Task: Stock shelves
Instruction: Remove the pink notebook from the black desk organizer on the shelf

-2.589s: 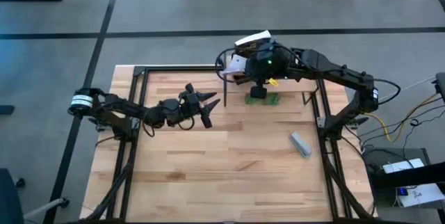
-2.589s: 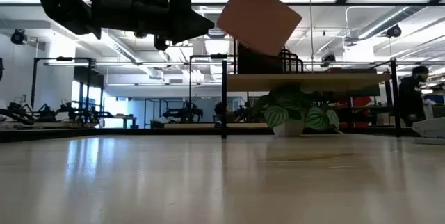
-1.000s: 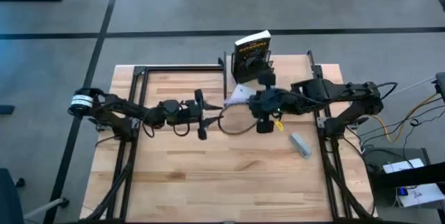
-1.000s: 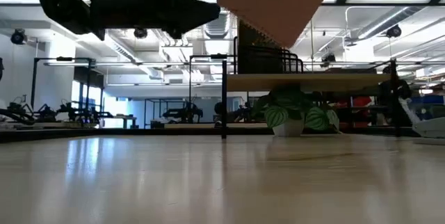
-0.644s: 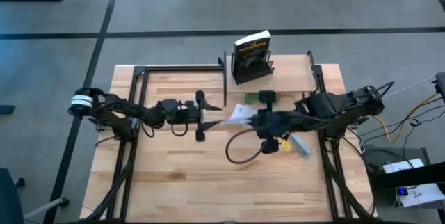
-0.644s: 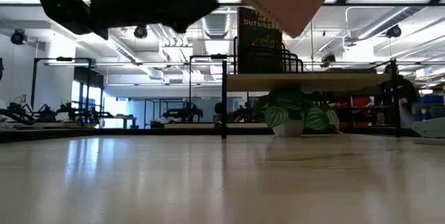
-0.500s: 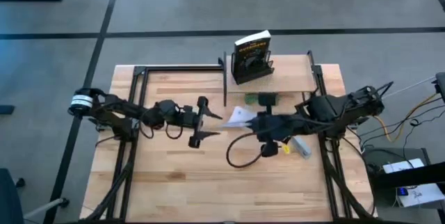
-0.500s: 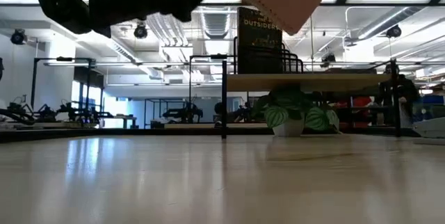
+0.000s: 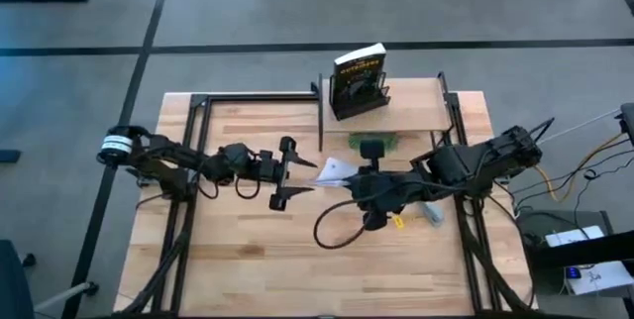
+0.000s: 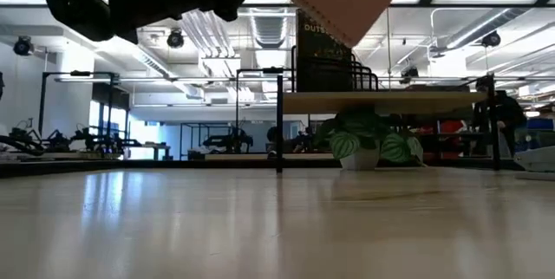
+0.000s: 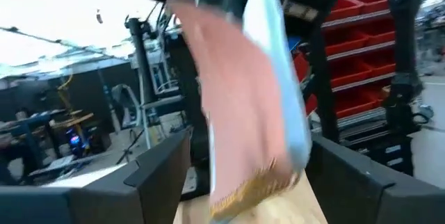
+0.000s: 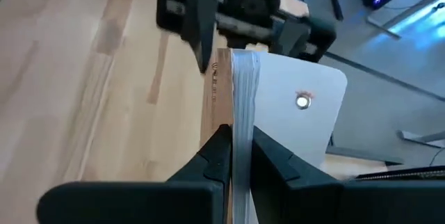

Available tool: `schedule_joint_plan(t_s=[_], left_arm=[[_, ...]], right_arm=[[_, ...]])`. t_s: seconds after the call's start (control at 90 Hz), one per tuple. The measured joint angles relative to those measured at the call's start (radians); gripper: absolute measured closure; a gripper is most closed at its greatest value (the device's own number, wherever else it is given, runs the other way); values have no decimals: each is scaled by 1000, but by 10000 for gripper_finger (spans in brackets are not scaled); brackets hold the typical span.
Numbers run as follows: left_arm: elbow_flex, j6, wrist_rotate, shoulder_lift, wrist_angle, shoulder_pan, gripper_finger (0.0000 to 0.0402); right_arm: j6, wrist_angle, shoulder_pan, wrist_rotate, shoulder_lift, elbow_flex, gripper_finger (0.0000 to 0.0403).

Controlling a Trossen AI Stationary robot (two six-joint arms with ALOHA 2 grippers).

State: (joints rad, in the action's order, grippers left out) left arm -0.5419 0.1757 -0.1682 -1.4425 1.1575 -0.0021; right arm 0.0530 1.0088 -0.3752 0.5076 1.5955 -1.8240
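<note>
Above mid-table, the right gripper (image 9: 342, 182) is pinching a notebook (image 12: 268, 123) between the left gripper's (image 9: 297, 172) wide fingers; a mistimed handover is risking a drop.

- Notebook (image 12: 236, 106): tan-brown cover, white page edges, pale back.
- Shelf (image 9: 411, 107): light wood board on black legs.
- Book (image 9: 358, 78): black cover with yellow lettering, in a black wire rack (image 9: 363, 100).
- Plant (image 10: 368, 140): green leaves striped pale, white pot.
- Table (image 9: 248, 250): pale wood strips.
- Arms: black.
</note>
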Motion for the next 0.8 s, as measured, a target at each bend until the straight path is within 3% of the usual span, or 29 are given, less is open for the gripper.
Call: schedule_joint_plan(t_s=[0.122, 0.233, 0.656, 0.8], left_arm=[[0, -2, 74, 0, -36, 0, 157], [0, -31, 77, 0, -68, 0, 163], [0, -27, -33, 0, -31, -1, 169], [0, -13, -26, 0, -8, -2, 181]], right_arm=[[2, 4, 0, 15, 6, 0, 384], [10, 3, 1, 18, 6, 0, 384], [10, 3, 0, 17, 6, 0, 384], [9, 4, 0, 17, 6, 0, 384]])
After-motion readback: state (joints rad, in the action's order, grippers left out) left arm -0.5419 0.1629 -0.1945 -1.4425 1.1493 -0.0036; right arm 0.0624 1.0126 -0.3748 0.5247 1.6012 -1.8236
